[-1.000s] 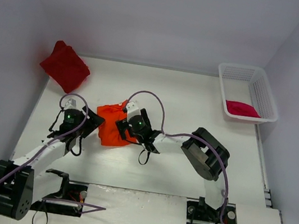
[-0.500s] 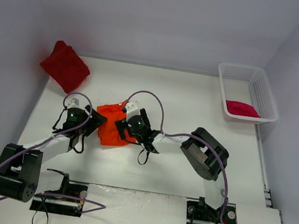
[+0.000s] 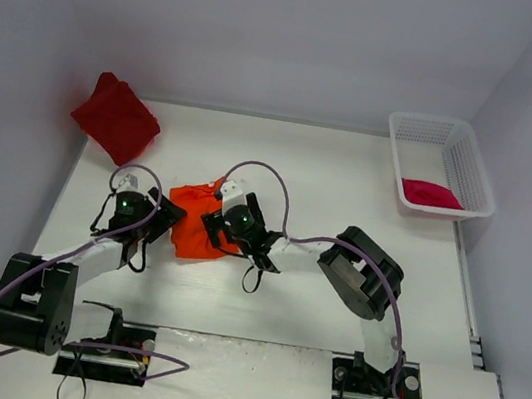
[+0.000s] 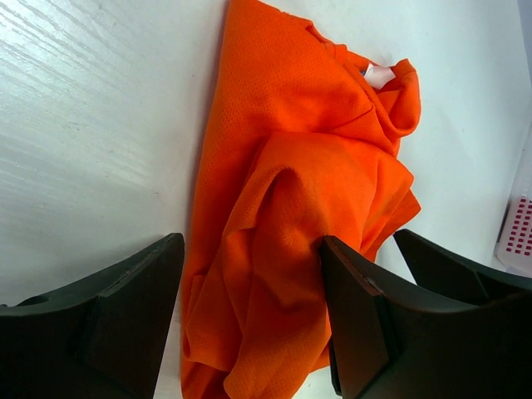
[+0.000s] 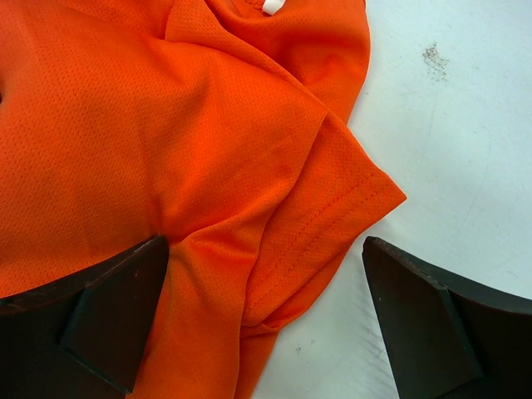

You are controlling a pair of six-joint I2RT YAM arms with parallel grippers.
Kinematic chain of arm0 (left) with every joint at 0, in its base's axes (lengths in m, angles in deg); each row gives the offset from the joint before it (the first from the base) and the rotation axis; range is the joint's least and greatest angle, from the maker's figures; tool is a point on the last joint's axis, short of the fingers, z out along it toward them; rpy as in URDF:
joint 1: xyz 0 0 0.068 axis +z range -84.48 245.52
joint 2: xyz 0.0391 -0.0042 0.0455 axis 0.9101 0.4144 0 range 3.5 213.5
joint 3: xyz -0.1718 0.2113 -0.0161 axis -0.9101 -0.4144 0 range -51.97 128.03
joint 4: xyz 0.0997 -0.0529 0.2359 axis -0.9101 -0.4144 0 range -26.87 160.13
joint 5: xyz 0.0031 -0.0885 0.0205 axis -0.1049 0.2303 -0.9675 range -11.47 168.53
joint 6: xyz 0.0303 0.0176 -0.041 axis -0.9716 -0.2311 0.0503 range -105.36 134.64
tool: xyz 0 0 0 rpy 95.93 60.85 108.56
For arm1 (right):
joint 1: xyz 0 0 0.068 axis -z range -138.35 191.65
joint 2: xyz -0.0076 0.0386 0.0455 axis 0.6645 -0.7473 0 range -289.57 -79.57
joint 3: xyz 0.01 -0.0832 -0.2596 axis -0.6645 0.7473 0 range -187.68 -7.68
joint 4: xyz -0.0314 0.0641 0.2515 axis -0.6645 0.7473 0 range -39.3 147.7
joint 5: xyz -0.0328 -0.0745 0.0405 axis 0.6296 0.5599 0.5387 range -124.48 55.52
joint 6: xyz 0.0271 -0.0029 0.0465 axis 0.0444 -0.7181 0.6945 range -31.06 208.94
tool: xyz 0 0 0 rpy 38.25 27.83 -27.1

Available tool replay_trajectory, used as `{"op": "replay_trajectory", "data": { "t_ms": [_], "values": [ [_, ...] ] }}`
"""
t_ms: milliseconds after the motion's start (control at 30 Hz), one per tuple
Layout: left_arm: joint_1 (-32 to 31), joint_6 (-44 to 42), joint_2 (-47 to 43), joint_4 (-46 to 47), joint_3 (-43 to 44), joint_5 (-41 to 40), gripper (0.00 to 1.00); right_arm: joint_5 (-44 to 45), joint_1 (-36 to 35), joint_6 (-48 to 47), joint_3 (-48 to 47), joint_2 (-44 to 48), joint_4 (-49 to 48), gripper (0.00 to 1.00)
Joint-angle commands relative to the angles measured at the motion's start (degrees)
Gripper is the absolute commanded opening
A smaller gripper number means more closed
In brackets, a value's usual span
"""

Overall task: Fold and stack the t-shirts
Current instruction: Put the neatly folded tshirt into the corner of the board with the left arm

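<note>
The left gripper and right gripper are showing matte black fingers; the white arms, black-jointed, are carrying green lights and lilac cables.

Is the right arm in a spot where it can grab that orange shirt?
Likely yes. The right gripper is open just over the orange t-shirt, straddling a hemmed edge, with nothing between it and the cloth.
</note>
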Motion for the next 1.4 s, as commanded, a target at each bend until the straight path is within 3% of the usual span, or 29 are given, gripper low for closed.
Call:
{"op": "replay_trajectory", "data": {
  "t_ms": [0, 1367],
  "values": [
    [0.43, -2.08, 0.73, 2.33, 0.41, 0.60, 0.61, 0.63, -0.83, -0.31, -0.42, -1.68, 3.53, 1.00],
    [0.25, -0.42, 17.08, 19.12, -3.64, 7.72, 0.57, 1.95, -0.48, -1.10, -0.60, -4.05, 1.69, 1.00]
  ]
}}
